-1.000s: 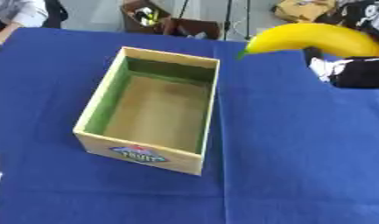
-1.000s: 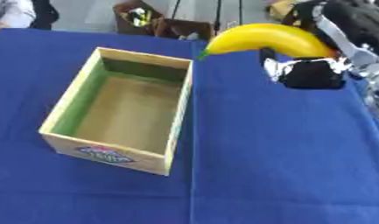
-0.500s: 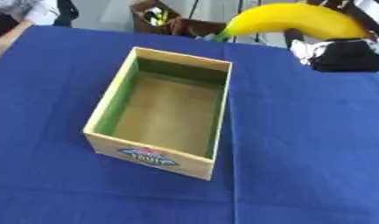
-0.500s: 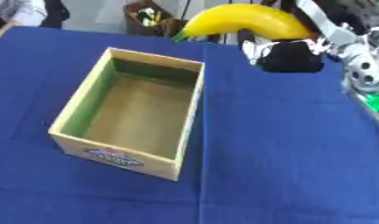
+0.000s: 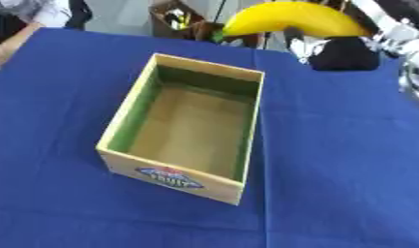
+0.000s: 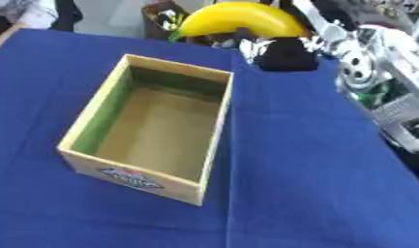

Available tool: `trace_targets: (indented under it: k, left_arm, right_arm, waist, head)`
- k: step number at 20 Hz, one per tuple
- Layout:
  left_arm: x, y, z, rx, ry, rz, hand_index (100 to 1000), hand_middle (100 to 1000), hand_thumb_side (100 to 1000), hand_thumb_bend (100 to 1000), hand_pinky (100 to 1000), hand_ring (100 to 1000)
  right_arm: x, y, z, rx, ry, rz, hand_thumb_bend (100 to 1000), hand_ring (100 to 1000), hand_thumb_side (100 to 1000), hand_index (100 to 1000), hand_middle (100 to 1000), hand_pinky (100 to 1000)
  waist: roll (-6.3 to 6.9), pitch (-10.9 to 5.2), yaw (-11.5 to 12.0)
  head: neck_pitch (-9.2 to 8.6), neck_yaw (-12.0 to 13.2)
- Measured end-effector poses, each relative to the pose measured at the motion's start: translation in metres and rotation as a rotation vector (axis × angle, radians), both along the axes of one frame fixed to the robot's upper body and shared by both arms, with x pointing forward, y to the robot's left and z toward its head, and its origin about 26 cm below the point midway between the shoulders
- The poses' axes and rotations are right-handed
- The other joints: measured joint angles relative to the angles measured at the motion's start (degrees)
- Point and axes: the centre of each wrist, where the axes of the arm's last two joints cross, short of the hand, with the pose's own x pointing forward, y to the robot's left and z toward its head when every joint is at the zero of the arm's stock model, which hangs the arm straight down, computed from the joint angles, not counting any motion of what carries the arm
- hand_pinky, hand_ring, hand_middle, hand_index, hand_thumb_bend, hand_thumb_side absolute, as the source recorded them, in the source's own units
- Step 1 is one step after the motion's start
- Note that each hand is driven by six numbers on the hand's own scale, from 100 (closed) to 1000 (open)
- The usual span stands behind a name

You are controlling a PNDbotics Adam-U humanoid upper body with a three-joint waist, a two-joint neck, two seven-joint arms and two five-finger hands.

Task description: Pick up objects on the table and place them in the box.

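At the table's far edge, toward one o'clock from the box, one curved yellow plastic banana (image 6: 238,19) hangs in the air, its green stem pointing left, gripped from below by the black right hand (image 6: 284,54) so it can be carried over the opening. One open wooden box with green inner walls (image 5: 198,71) sits mid-table on the blue cloth-covered table (image 5: 339,160), holding nothing. The left hand is out of view.

A lab or demo space, it seems — a surface (image 5: 348,160) under blue cloth, a cluttered cardboard carton (image 5: 180,19) on pale floor beyond.
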Motion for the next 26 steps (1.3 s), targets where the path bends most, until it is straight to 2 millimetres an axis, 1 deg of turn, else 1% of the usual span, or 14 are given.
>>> trace_targets:
  k: [6, 12, 15, 21, 26]
  left_arm:
    - [0.000, -0.002, 0.002, -0.010, -0.015, -0.009, 901, 758, 1000, 100, 563, 698]
    - [0.001, -0.005, 0.005, -0.024, -0.046, -0.014, 899, 760, 1000, 100, 569, 702]
    - [0.001, -0.007, 0.008, -0.030, -0.071, -0.010, 900, 760, 1000, 100, 570, 702]
    - [0.001, -0.008, 0.009, -0.039, -0.087, -0.006, 900, 760, 1000, 100, 570, 702]
    - [0.001, -0.010, 0.010, -0.038, -0.092, -0.012, 899, 760, 1000, 100, 570, 702]
  right_arm:
    - [0.020, 0.014, -0.003, -0.008, -0.023, -0.004, 100, 732, 474, 499, 323, 666]
    - [0.043, 0.027, -0.023, -0.038, 0.026, -0.014, 100, 732, 476, 500, 323, 666]
    - [0.052, 0.033, -0.033, -0.053, 0.053, -0.018, 100, 732, 475, 501, 324, 666]
    - [0.066, 0.038, -0.047, -0.082, 0.076, -0.032, 100, 733, 481, 507, 330, 668]
    - [0.073, 0.047, -0.058, -0.109, 0.105, -0.014, 100, 733, 482, 506, 329, 667]
  waist:
    - [-0.04, 0.15, 0.4]
    - [-0.16, 0.58, 1.2]
    - [-0.16, 0.91, 1.4]
    - [-0.28, 0.97, 1.5]
    - [-0.37, 1.11, 1.8]
  head:
    - [-0.06, -1.0]
    - [-0.11, -1.8]
    - [-0.50, -2.3]
    - [-0.56, -2.8]
    - [-0.56, -3.2]
